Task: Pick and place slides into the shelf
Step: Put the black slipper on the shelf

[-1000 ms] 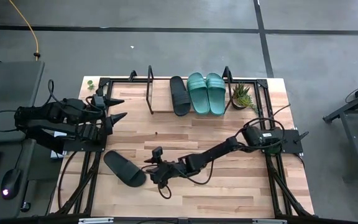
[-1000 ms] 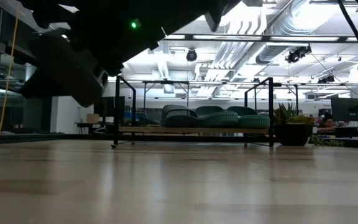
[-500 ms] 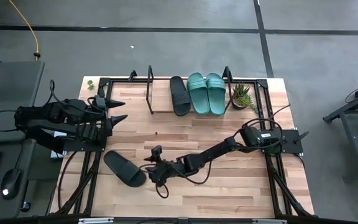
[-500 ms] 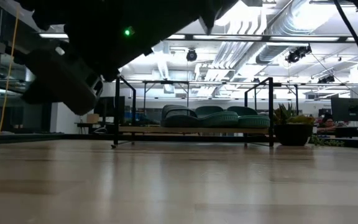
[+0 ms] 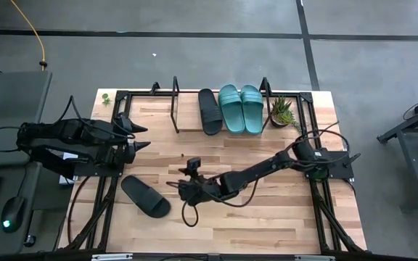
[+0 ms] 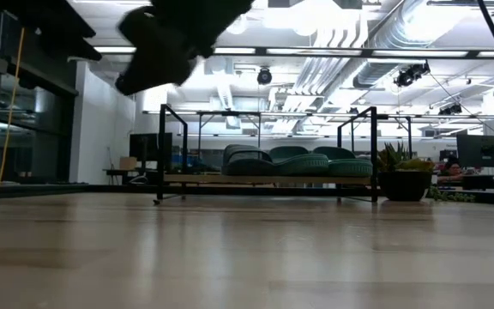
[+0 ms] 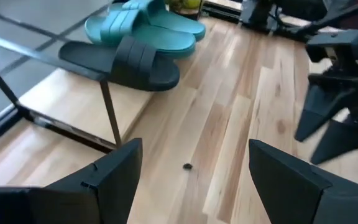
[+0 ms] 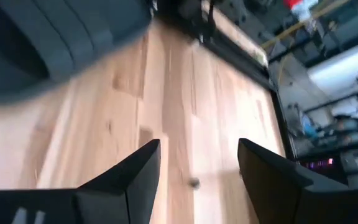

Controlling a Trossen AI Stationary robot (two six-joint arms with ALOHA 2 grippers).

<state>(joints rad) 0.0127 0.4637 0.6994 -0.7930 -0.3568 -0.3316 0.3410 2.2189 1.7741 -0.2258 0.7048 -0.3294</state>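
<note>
While both arms' fingers [image 7: 191,180] [image 8: 197,180] gape empty: three slides [image 5: 231,109] on shelf [image 5: 187,119], one black slide [image 5: 145,196] on table [image 5: 267,217].

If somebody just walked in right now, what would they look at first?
Probably the two teal slides side by side on the shelf at the far edge, with a black slide beside them. Next, the lone black slide lying on the table's near left, with the open right gripper just beside it.
</note>
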